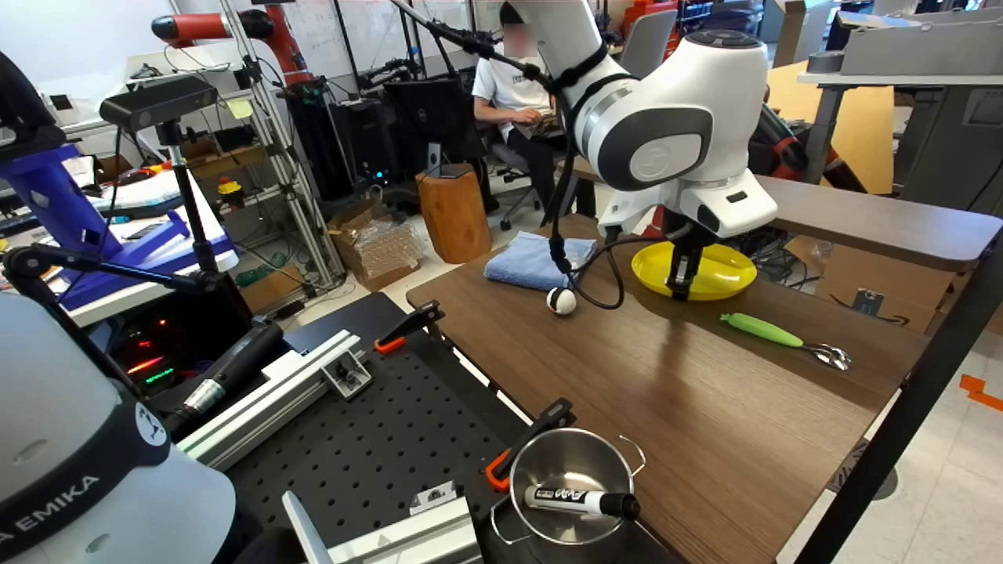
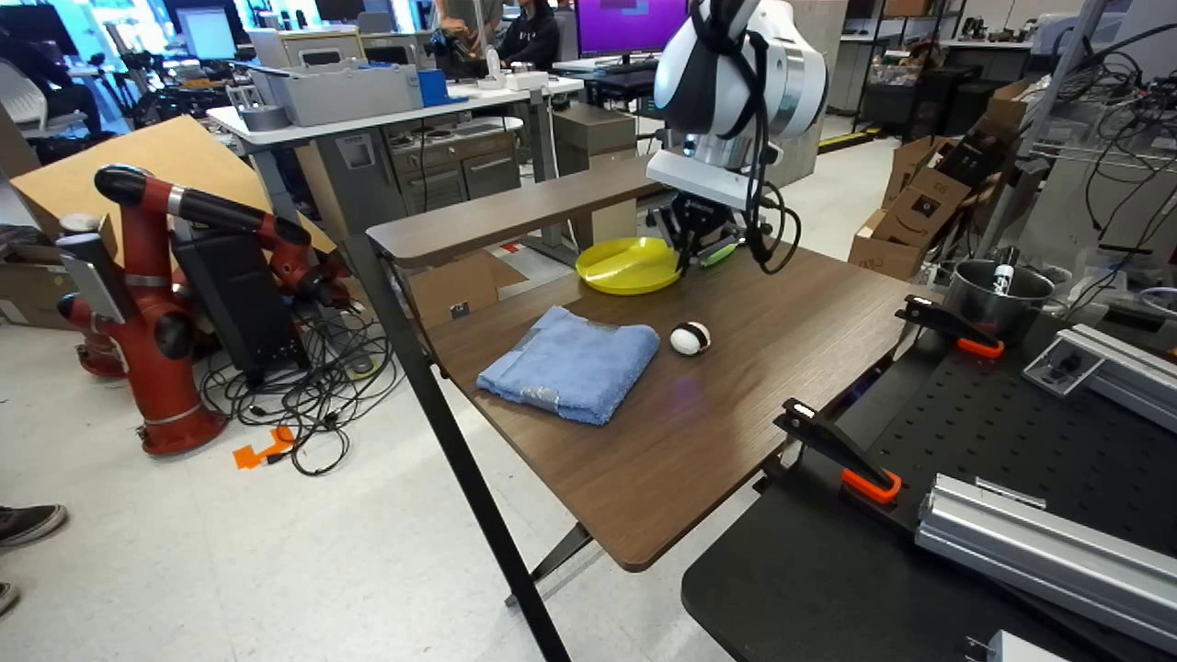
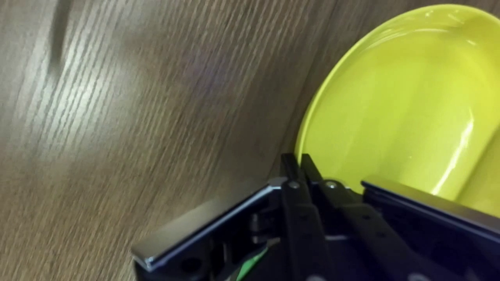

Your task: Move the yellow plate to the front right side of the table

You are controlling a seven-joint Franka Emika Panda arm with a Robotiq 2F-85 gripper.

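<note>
Your plate (image 1: 721,270): right of centre in an exterior view; whether touching the table (image 1: 611,368), unclear. Claw (image 3: 299,159): drawn narrow, pinching the plate's rim. Handling: edge hold probably twists; you carry it level, low, slowly, clear of the green tool (image 1: 772,333).

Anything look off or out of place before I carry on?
One oddity: a marker leans in the steel pot, cap end poking above the rim, seemingly misplaced in cookware. No spill or damage shows; the yellow plate has its rim between the fingers.
</note>
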